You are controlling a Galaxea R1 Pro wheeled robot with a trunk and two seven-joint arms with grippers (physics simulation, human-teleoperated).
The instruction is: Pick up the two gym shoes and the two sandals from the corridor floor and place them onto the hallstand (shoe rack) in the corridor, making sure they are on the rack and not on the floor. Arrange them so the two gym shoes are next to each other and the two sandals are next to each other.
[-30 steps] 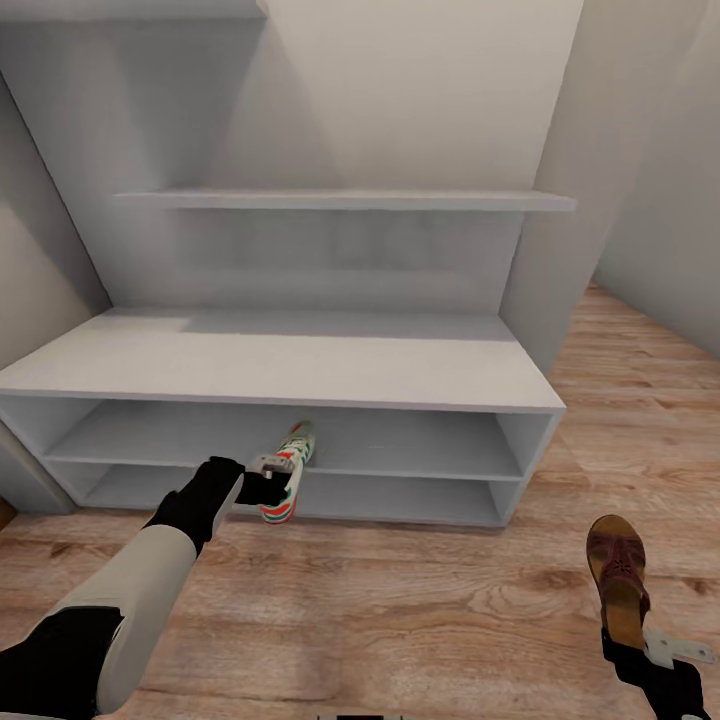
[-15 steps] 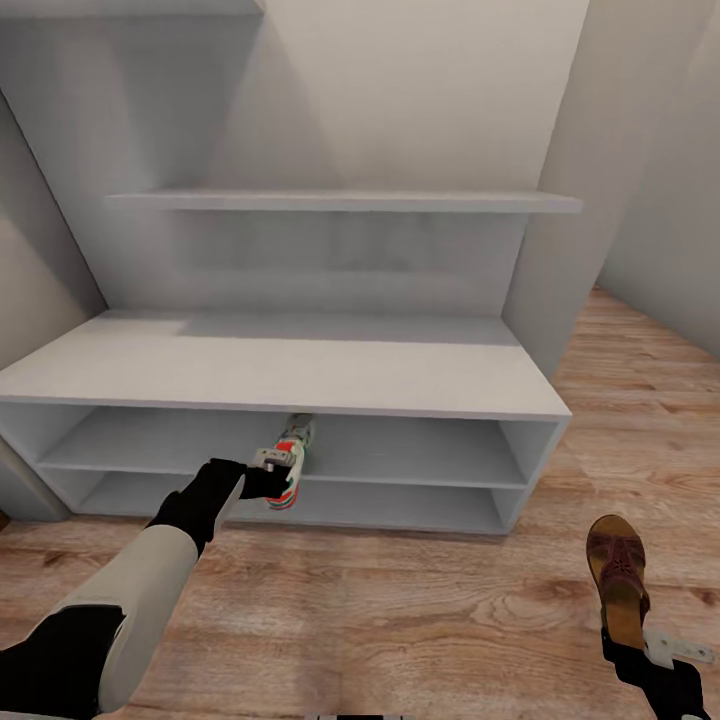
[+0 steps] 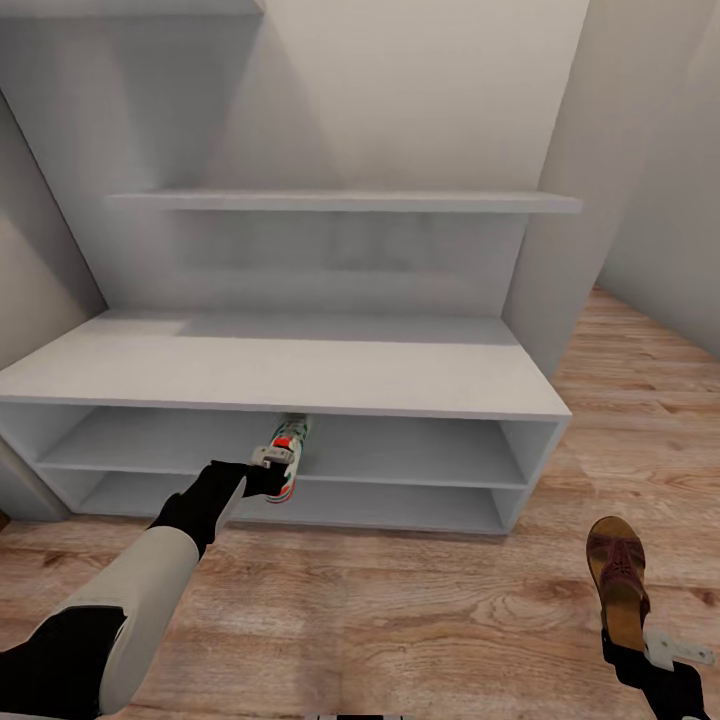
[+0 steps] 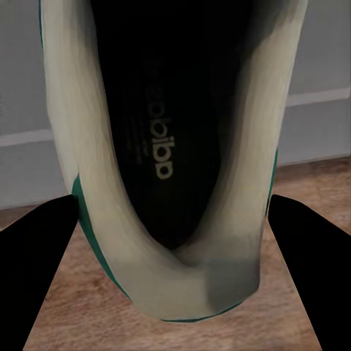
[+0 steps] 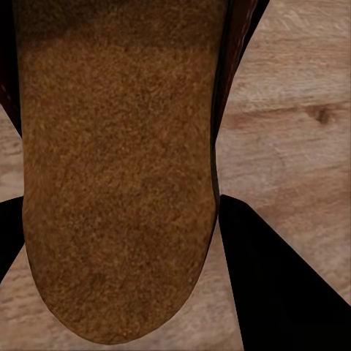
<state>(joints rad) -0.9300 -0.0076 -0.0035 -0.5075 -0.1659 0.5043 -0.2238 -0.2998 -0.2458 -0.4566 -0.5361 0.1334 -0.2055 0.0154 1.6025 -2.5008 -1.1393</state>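
So the left end effector [image 3: 272,472] is clamped on the heel of a gym shoe [image 3: 288,452], holding it out with the toe poking into the upper shelf level of the hallstand [image 3: 300,375]. In the left wrist view you're looking straight down into the shoe [image 4: 172,157], with the dark fingers [image 4: 36,241] pressed against both sides of the white heel collar and the pale shelf edges behind it. Can't tell whether the sole is actually resting on the shelf or just hanging above it.

Over on the right, the right end effector [image 3: 640,640] is gripping a sandal [image 3: 618,580] by its heel, toe pointing away from the robot, above the floor [image 3: 400,610] and well clear of the hallstand's right end. The right wrist view shows the tan footbed [image 5: 117,168] with wood planks [image 5: 292,110] underneath.

Both shelf levels look open across their whole width, and the hallstand's top is bare. One floating wall shelf [image 3: 340,200] sits above, and another one's edge is up in the top left corner. White walls close in on both sides.
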